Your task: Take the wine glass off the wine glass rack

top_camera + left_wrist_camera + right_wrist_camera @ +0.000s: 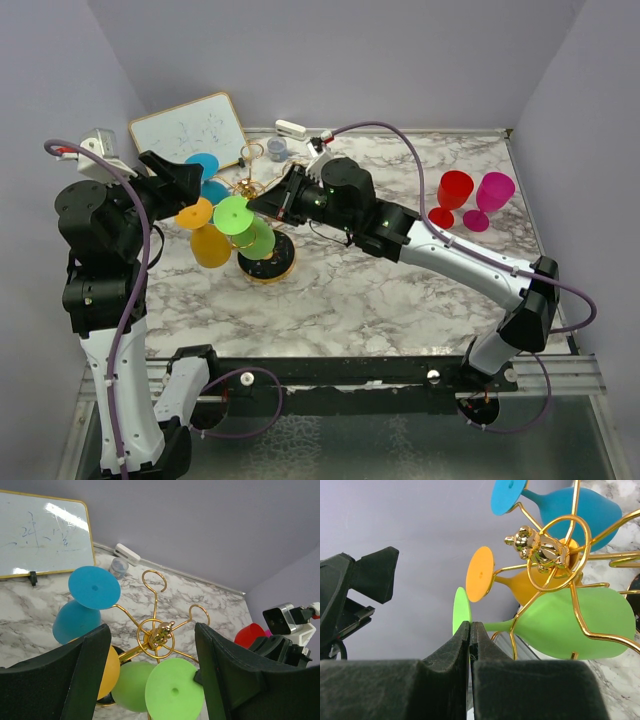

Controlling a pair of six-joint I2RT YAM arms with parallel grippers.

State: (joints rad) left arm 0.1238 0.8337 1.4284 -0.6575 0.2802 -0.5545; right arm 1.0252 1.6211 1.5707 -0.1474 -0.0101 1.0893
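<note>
The gold wine glass rack [268,262] stands left of centre on its round black base, also in the left wrist view [160,635] and right wrist view [540,550]. A green wine glass [232,214], a blue one [205,166] and an orange one [210,245] hang on it. My right gripper [258,205] is shut, pinching the rim of the green glass's foot [461,611] beside the stem; its black tip shows at that foot's edge in the left wrist view [175,690]. My left gripper [152,630] [195,185] is open and empty, above and left of the rack.
A red glass [452,195] and a magenta glass [490,197] stand on the marble table at the right. A whiteboard [190,128] leans at the back left, with a white eraser [290,128] and a small jar [277,150] behind the rack.
</note>
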